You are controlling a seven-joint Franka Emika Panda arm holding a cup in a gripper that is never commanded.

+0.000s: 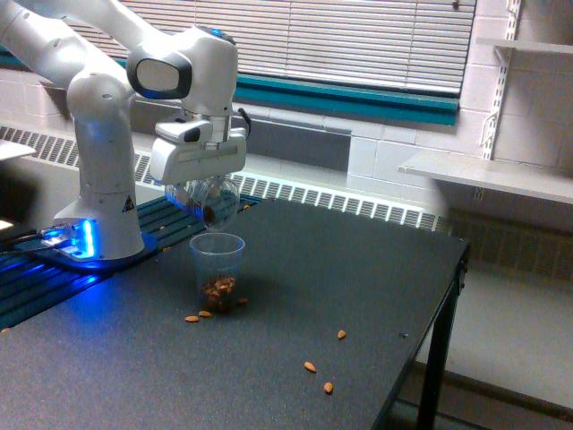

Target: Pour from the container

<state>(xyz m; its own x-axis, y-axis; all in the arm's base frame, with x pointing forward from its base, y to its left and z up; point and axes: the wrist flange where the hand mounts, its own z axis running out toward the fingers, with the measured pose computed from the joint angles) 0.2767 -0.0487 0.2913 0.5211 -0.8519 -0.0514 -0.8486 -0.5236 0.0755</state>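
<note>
Clear plastic, the container point(209, 199) hangs tipped in the jaws (clenched around it), its mouth angled down directly above the ribbed cup point(218, 271) on the tabletop point(295, 296), a few nuts left inside.

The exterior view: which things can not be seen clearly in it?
- Gripper: the jaws are hidden behind its white body and the container.
- Container: too small and blurred to count the nuts left inside.
- Ribbed cup: nuts inside blur into one brown mass.
- Table: cut off by the bottom edge.
</note>
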